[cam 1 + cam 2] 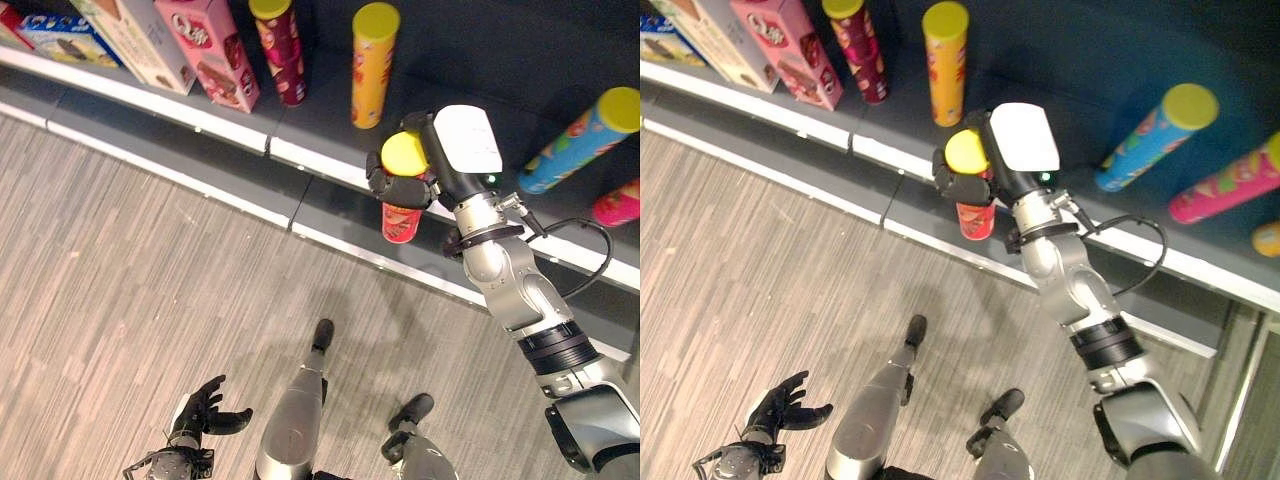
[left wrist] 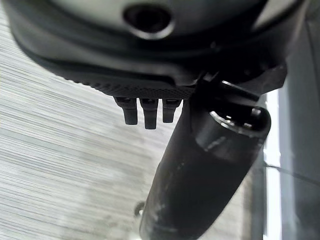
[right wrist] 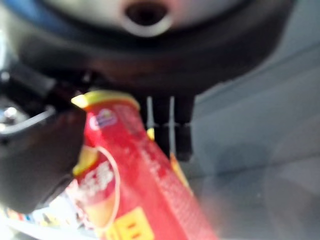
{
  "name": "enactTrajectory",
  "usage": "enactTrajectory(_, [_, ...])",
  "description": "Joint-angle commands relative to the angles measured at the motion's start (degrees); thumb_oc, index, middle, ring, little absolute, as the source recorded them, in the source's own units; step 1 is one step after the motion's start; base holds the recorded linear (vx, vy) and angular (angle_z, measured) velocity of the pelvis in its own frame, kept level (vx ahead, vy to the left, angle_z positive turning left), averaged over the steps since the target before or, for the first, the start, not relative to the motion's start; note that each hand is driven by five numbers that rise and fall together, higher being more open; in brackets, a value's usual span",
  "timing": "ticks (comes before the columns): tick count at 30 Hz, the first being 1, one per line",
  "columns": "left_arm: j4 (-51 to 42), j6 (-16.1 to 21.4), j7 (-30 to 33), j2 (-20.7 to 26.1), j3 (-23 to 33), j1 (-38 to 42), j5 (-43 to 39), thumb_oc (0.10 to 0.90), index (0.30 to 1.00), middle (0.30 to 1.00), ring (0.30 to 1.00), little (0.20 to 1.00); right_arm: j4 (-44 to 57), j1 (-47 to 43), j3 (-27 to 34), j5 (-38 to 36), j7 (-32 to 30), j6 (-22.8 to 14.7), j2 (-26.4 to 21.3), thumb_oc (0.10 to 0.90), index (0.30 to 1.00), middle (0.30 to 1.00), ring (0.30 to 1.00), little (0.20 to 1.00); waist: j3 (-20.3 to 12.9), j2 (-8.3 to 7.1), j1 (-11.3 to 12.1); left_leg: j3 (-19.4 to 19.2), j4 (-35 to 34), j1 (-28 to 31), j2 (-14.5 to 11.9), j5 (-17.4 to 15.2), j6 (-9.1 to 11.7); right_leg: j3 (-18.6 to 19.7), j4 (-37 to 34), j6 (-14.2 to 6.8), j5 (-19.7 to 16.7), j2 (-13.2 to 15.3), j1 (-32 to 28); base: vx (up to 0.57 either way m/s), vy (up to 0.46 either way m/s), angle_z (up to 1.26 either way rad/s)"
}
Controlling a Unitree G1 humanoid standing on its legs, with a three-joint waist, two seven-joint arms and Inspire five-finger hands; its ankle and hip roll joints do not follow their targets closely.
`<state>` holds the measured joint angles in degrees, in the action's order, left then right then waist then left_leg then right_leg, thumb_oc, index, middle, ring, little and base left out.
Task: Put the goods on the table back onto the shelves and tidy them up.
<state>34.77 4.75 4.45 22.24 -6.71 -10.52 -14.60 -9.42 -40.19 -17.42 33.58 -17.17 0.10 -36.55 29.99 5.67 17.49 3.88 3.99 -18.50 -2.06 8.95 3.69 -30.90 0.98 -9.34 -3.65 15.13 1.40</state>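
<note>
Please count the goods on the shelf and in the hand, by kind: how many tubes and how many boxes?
Tubes: 5 (dark red tube, yellow tube, blue tube, pink tube, red tube in the right hand)
Boxes: 4 (red box, blue box, cream box, pink box)
Total: 9
The orange bit at the edge is cut off and not counted.

Grey wood-grain floor (image 1: 130,290) fills the foreground. A dark grey plinth (image 1: 200,160) with a white edge strip (image 1: 330,243) runs diagonally along the floor.
</note>
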Motion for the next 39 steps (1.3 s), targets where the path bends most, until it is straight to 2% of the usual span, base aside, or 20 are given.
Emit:
enactTrajectory(1, [-2.36,3.04,1.18,5.02,-3.14,-2.44,-0.85,0.8,0.9,0.9,0.9,0.9,4.02,-10.22,4.51,2.04,-9.85,-0.84,-3.63,0.4,0.3,0.3,0.3,0.3,-4.36,0.74,0.92,3.19,-1.73,3.87,0.46,-5.2,-0.21,0.89,14.25,-1.53,8.97,4.65,2.94,0.09,-0.063,0.52])
enactTrajectory(8, [-3.86,3.46,0.91,5.64,-5.22,-0.7,-1.56,0.8,0.9,0.9,0.9,0.9,3.22,-9.92,10.22,2.43,-15.84,1.22,-6.91,0.4,0.3,0.3,0.3,0.3,-3.58,2.02,1.85,6.24,-0.66,1.73,2.3,-5.27,-0.43,-2.13,16.07,-2.08,9.66,6.46,3.05,0.03,-0.017,0.37])
enactTrajectory(17, [-4.87,3.95,1.23,6.65,-7.8,1.68,-0.73,0.8,0.9,0.9,0.9,0.9,-0.73,-11.75,12.34,1.44,-20.87,3.42,-10.01,0.4,0.3,0.3,0.3,0.3,-2.6,2.24,2.35,8.06,-0.21,0.12,3.27,-5.12,-0.5,-3.48,16.75,-2.29,9.65,7.27,3.87,0.01,-0.001,0.09])
enactTrajectory(19, [-10.74,4.22,0.71,8.04,-8.31,0.72,-1.66,0.8,0.9,0.9,0.9,0.9,-3.62,-12.09,12.42,1.21,-21.95,4.55,-10.68,0.4,0.3,0.3,0.3,0.3,-2.42,2.73,2.45,8.53,-0.17,-0.35,3.55,-4.99,-0.57,-3.98,16.99,-2.33,9.64,7.45,4.12,0.01,0.003,0.09])
enactTrajectory(22, [-12.37,4.21,0.35,8.53,-8.45,0.27,-2.01,0.8,0.9,0.9,0.9,0.9,-5.25,-12.58,12.39,0.77,-22.75,4.88,-10.89,0.4,0.3,0.3,0.3,0.3,-2.38,3.02,2.5,8.78,-0.24,-0.5,3.72,-4.89,-0.58,-4.13,16.95,-2.36,9.63,7.59,4.24,0.0,0.0,0.1])
enactTrajectory(27, [-13.42,4.25,0.1,9.05,-8.58,0.01,-2.38,0.8,0.9,0.9,0.9,0.9,-7.87,-13.37,11.96,0.13,-23.48,5.37,-11.85,0.4,0.3,0.3,0.3,0.3,-2.36,3.32,2.41,9.07,-0.24,-0.63,3.88,-4.84,-0.58,-4.45,17.16,-2.42,9.62,7.8,4.29,0.0,0.003,0.05])
enactTrajectory(28, [-15.2,4.46,-0.19,10.09,-8.91,-0.24,-2.88,0.8,0.9,0.9,0.9,0.9,-12.57,-14.54,11.22,-1.17,-24.19,6.64,-13.41,0.4,0.3,0.3,0.3,0.3,-2.63,3.82,2.77,9.39,-0.33,-0.6,4.35,-4.75,-0.61,-4.96,17.5,-2.57,9.5,8.17,4.27,0.0,0.0,0.0])
enactTrajectory(31, [-15.44,4.44,-0.22,9.92,-8.94,-0.26,-3.14,0.8,0.9,0.9,0.9,0.9,-14.31,-15.35,10.22,-1.78,-24.84,6.63,-14.17,0.4,0.3,0.3,0.3,0.3,-2.64,4.12,2.51,9.73,-0.39,-0.7,4.47,-4.67,-0.63,-5.35,17.68,-2.65,9.62,8.38,4.26,0.01,-0.005,0.04])
enactTrajectory(39, [-15.6,4.43,-0.31,10.12,-9.62,-0.17,-3.24,0.8,0.9,0.9,0.9,0.9,-17.98,-15.98,9.07,-2.93,-25.15,7.14,-17.49,0.4,0.3,0.3,0.3,0.3,-2.43,4.25,2.21,9.97,-0.38,-0.66,4.62,-4.71,-0.58,-5.29,17.72,-2.84,9.35,8.53,4.37,0.0,-0.002,0.04])
